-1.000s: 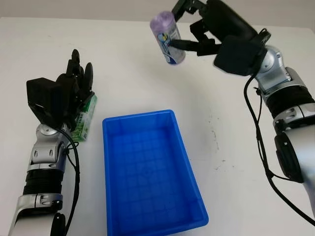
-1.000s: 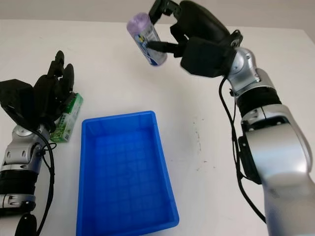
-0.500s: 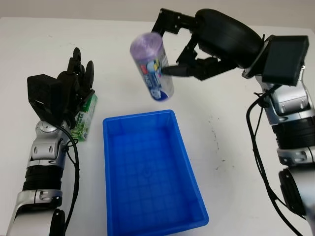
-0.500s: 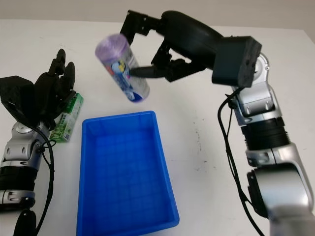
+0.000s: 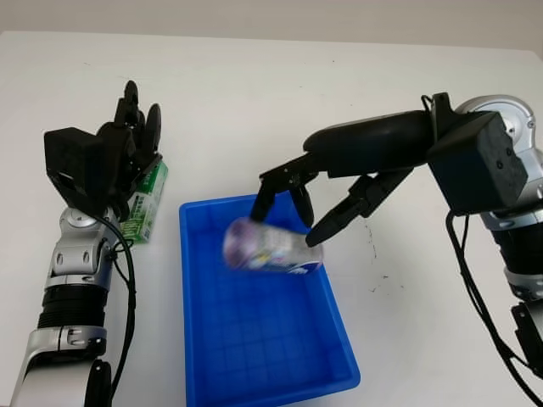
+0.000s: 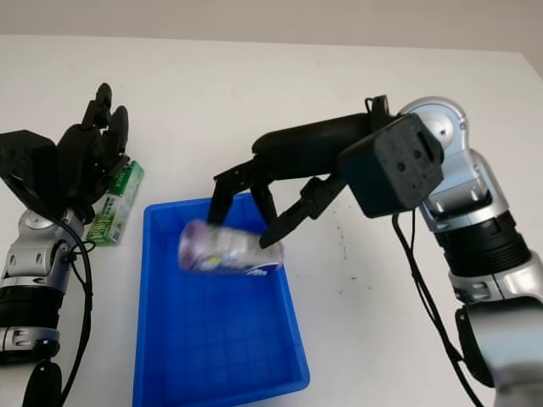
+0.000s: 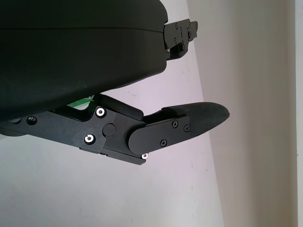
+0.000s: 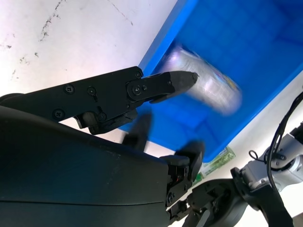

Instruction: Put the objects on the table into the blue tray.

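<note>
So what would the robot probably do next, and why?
Probably draw the right hand up and back from the blue tray. It is open above the tray's far end, and the purple bottle, blurred, is just below its fingers, over the tray. The green box lies on the table beside the tray, at the open left hand.

White table (image 5: 254, 110) carries a blue tray (image 5: 335, 339); a green box (image 5: 144, 203) lies beside it.

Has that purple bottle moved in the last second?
Yes. The bottle was up beyond the tray's far edge; now it is down over the blue tray, just under the open right hand.
</note>
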